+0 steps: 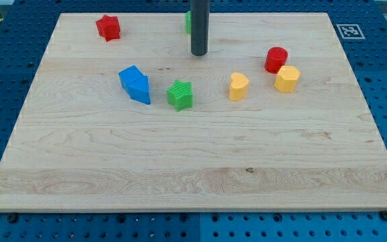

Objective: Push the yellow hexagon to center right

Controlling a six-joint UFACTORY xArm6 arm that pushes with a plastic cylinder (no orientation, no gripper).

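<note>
The tool is a straight dark rod that enters from the view's top edge and stands upright; it has no jaws, so it holds nothing, and my tip (199, 53) rests on the counter (180, 175) in the upper middle of the board. My tip touches no block. Directly behind the rod, at the view's top edge, a green block (188, 22) is mostly hidden, and its shape cannot be made out. Below my tip and slightly toward the view's left sits a green star (180, 95). Toward the view's left of that star lies a blue block (135, 84) with an angular, wedge-like form. Below and toward the view's right of my tip stands a yellow heart (238, 86). Further toward the view's right, a red cylinder (276, 60) stands just beside the yellow hexagon (287, 78), which lies immediately below and slightly right of the cylinder, in the upper right part of the board and well apart from my tip. A red star (108, 27) occupies the upper left corner area, well apart from all other blocks.
</note>
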